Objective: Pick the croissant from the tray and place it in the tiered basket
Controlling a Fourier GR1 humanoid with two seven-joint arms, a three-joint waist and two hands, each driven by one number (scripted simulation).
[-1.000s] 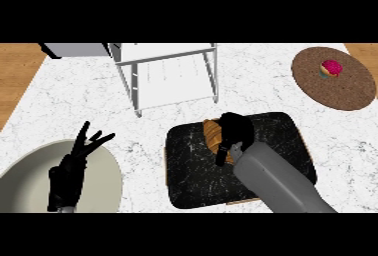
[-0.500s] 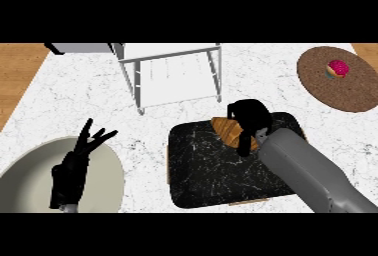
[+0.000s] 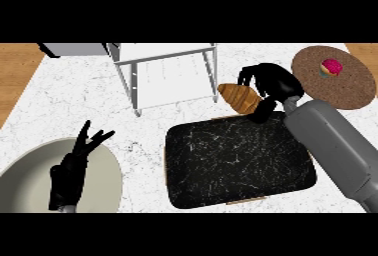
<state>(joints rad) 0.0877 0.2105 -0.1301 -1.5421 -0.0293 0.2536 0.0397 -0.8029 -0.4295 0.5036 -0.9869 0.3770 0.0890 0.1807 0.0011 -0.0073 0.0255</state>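
A golden brown croissant point(image 3: 238, 97) hangs just beyond the far edge of the black marbled tray point(image 3: 236, 162), beside the right side of the white tiered basket point(image 3: 166, 75). My right hand point(image 3: 273, 87) is shut on the croissant, fingers curled over its right end. The tray holds nothing. At lower left, my left hand point(image 3: 72, 167) rests open, fingers up, over the sink.
A pale oval sink point(image 3: 103, 180) fills the lower left corner. A round cork board point(image 3: 334, 76) with a pink and multicoloured small item point(image 3: 330, 66) lies at the far right. Wooden strips border the white counter on both sides.
My right hand has lifted the croissant off the tray and carried it away from me, towards the basket's right side. The left hand has stayed in place.
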